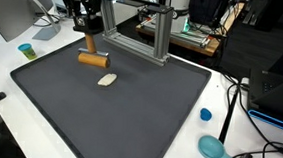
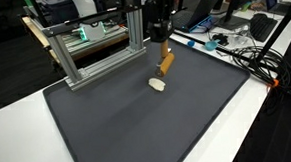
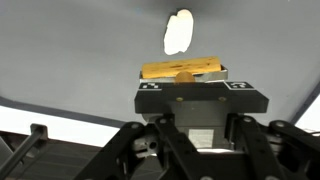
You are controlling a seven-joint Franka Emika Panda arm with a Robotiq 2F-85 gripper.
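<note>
The wooden roller is held in the hand [image 1: 86, 31], near a pale piece [image 1: 106, 80].

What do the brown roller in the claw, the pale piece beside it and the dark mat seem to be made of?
Brown roller: probably wood with a matte, unvarnished finish; it has a warm tan colour and lighter faces. Pale piece: unclear, perhaps modelling dough; it looks smooth, cream and rounded. Dark mat: likely rubber or fabric; it is flat and dull grey, with no glare.
</note>
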